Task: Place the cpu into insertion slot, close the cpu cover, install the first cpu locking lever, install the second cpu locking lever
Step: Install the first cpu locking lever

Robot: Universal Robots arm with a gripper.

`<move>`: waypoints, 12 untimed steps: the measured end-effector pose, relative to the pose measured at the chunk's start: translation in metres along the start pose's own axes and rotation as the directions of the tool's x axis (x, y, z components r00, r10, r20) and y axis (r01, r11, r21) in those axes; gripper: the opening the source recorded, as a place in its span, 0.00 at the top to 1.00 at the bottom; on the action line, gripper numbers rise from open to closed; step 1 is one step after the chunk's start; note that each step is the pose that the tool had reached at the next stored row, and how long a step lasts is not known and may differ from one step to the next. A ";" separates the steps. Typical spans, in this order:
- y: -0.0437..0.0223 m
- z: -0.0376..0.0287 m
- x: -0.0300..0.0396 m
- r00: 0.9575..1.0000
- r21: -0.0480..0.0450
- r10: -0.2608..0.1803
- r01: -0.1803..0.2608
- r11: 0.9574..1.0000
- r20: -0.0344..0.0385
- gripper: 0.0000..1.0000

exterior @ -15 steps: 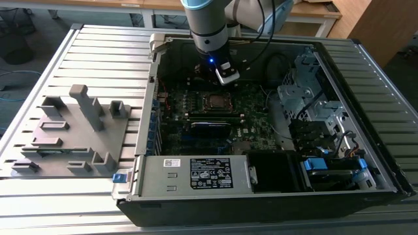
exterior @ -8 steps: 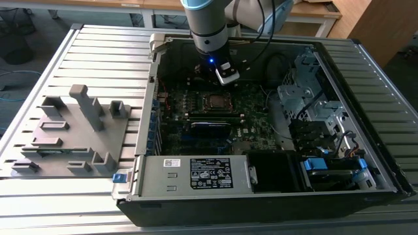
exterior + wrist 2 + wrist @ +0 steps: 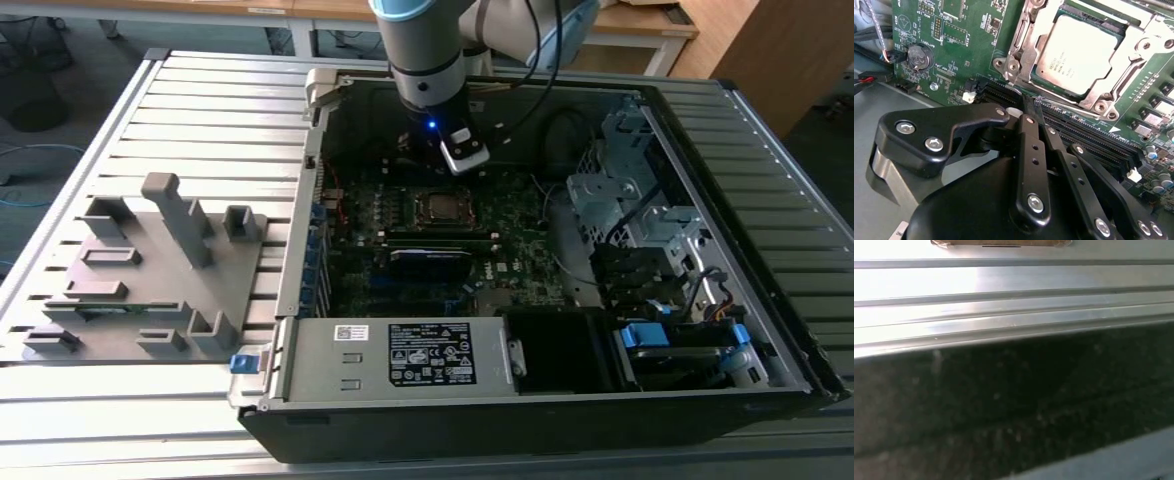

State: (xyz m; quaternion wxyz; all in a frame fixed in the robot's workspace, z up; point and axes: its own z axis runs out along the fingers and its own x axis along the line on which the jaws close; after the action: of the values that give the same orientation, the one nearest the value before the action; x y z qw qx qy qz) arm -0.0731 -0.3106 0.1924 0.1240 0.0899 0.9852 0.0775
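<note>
The arm (image 3: pixel 427 70) reaches down into an open computer case (image 3: pixel 534 405) that lies on a ribbed metal table (image 3: pixel 200 100). The case fills the exterior view's right side of the table, and a grey fixture (image 3: pixel 147 270) sits by the table's edge on the exterior view's left. Inside the case, the insertion slot (image 3: pixel 439 208) sits on the dark green motherboard (image 3: pixel 954 30), toward the case edge where the arm enters. In the second wrist view the cpu (image 3: pixel 1079 52) lies flat in that slot, silver top up. The cpu cover (image 3: pixel 1026 40) is folded down around it, so the chip shows through the central cut-out. A thin metal lever (image 3: pixel 1064 104) runs along the cover's edge nearest the gripper; I cannot tell whether it is hooked down. The gripper (image 3: pixel 1032 107) is clenched, its black fingertips meeting with nothing discernible between them. It is poised over the long black memory slots (image 3: pixel 1094 140), just beside the end of that lever at the cover's corner. A round coin battery (image 3: pixel 920 56) sits near the motherboard's edge, well apart from the slot. The first wrist view shows pale ribbed metal (image 3: pixel 1014 305) above a dark, blurred band.
</note>
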 end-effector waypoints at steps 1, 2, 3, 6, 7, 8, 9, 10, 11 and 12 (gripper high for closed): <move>-0.0001 0.0003 0.0001 1.000 0.001 0.000 0.000 1.000 0.001 0.90; -0.0002 0.0006 0.0002 1.000 0.002 -0.001 0.001 1.000 0.001 0.90; -0.0002 0.0008 0.0002 1.000 0.003 -0.001 0.001 1.000 0.001 0.90; -0.0003 0.0016 0.0004 1.000 0.006 -0.002 0.002 1.000 0.003 0.90; -0.0003 0.0018 0.0004 1.000 0.007 -0.002 0.002 1.000 0.003 0.90; -0.0003 0.0019 0.0005 1.000 0.008 -0.002 0.002 1.000 0.003 0.90; -0.0004 0.0021 0.0005 1.000 0.009 -0.003 0.003 1.000 0.003 0.90; -0.0004 0.0021 0.0005 1.000 0.009 -0.003 0.003 1.000 0.004 0.90; -0.0005 0.0021 0.0006 1.000 0.010 -0.003 0.003 1.000 0.004 0.90; -0.0005 0.0022 0.0005 1.000 0.010 -0.003 0.003 1.000 0.004 0.90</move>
State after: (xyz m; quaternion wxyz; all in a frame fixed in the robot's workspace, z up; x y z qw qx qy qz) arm -0.0732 -0.3107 0.1902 0.1254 0.0891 0.9854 0.0724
